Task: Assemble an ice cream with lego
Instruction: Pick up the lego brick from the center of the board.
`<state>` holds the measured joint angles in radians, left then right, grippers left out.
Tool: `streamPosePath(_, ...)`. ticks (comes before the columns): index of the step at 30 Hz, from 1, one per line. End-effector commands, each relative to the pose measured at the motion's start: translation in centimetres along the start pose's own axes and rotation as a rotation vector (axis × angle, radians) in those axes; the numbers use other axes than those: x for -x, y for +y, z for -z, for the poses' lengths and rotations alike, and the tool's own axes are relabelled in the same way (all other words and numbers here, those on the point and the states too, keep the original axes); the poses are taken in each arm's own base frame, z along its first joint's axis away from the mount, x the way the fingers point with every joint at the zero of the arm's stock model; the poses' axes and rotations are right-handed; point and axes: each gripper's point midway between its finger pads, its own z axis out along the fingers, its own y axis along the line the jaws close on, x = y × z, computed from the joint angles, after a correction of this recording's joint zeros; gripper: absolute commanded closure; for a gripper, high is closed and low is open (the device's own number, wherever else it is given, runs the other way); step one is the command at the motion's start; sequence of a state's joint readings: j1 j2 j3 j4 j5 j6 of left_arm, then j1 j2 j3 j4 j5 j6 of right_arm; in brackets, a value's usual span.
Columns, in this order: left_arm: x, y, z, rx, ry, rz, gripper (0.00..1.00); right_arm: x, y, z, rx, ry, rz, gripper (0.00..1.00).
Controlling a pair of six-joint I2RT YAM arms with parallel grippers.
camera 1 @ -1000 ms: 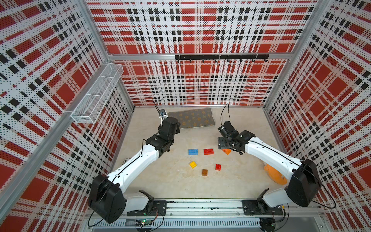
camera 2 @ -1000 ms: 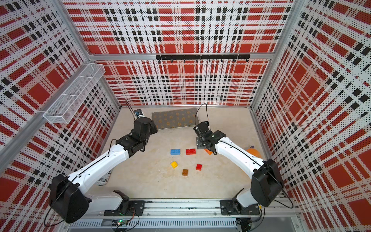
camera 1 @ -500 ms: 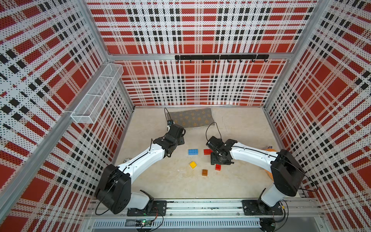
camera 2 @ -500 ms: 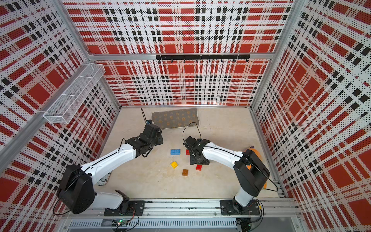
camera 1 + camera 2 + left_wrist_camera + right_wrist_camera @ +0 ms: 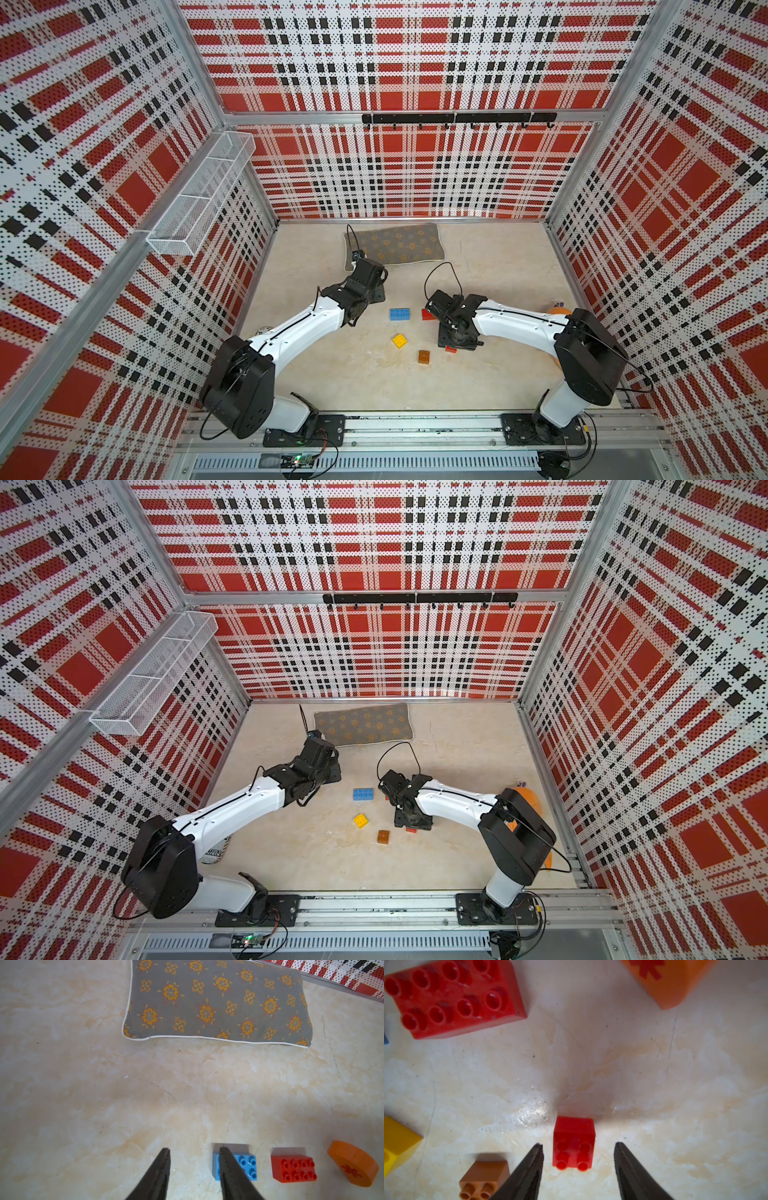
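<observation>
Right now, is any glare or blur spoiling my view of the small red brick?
Right wrist view: small red brick fairly sharp, glare patch on the table beside it, big red brick soft. Both top views: walls bow, brick mostly hidden under the right end effector.

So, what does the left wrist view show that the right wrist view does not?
Only the left wrist view: the pillow, the open left tool and most of the blue brick. Only the right wrist view: the small red brick between the open right tool, a gap on each side, plus the brown brick and yellow brick. Both: the big red brick, the dome with its red mark, the table. A blue sliver at the right wrist view's edge may be the blue brick.
</observation>
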<state>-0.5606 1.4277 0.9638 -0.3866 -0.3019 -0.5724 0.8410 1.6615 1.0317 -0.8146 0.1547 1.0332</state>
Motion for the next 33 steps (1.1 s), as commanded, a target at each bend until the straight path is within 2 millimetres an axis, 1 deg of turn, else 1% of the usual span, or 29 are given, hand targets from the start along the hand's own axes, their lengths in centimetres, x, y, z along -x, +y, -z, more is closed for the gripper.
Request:
streamPosePath(1, -0.9, 0.0, -0.4, 0.005, 0.022, -0.033, 0.56, -0.4, 0.2, -0.8, -0.011, 0.007, -0.014, 0.43)
streamPosePath(6, -1.2, 0.1, -0.6, 0.01, 0.029, -0.041, 0.57, -0.5, 0.2, -1.2, -0.025, 0.011, -0.014, 0.47)
streamPosePath(19, -1.1, 0.1, -0.6, 0.011, 0.027, -0.043, 0.57, -0.4, 0.4, -1.2, -0.024, 0.01, -0.005, 0.59)
streamPosePath(29, -1.2, 0.1, -0.5, 0.012, 0.028, -0.045, 0.57, -0.2, 0.7, -1.0, -0.027, 0.003, 0.02, 0.72)
streamPosePath(33, -1.3, 0.1, -0.6, 0.009, 0.031, -0.044, 0.57, 0.4, 1.1, -0.2, -0.021, -0.022, 0.09, 0.76)
